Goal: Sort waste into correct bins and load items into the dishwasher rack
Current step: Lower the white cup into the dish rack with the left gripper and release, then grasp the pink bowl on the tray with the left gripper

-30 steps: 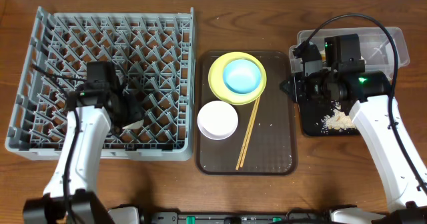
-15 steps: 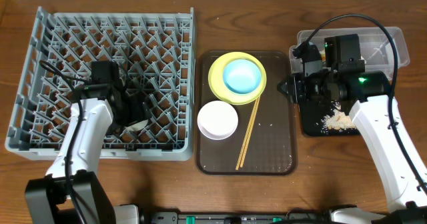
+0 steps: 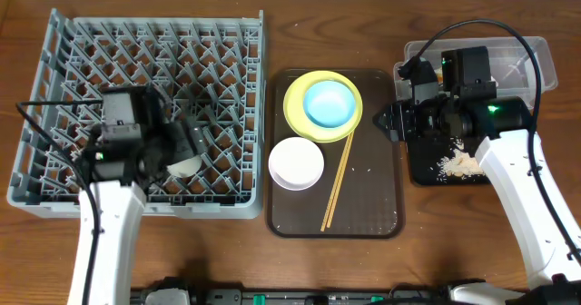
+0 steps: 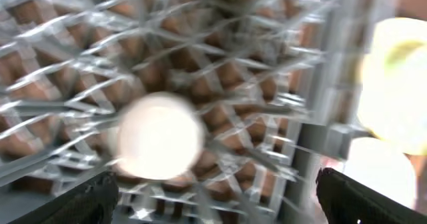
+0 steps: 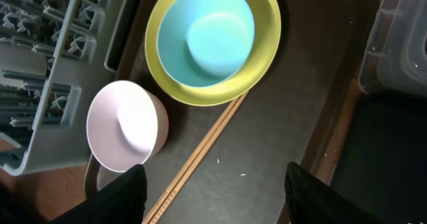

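At lower left of the overhead view, the cup [image 3: 186,166] sits in the rack [image 3: 218,51].
Left claw [image 4: 213,187] hangs above the cup, fingers spread wide. Right claw [image 5: 215,184], likewise spread, hovers over the right edge of the brown tray [image 3: 372,205]. That tray carries the plate [image 3: 295,114] with the blue bowl [image 3: 329,103] in it, the pink bowl [image 3: 296,163] and the chopsticks [image 3: 338,182]. Rice scraps [image 3: 458,164] lie in the black tray [image 3: 427,164].

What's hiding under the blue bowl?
A yellow-green plate sits under the light blue bowl, its rim showing around it. The plate rests on the brown tray. The bowl covers the plate's middle, so anything there cannot be seen.
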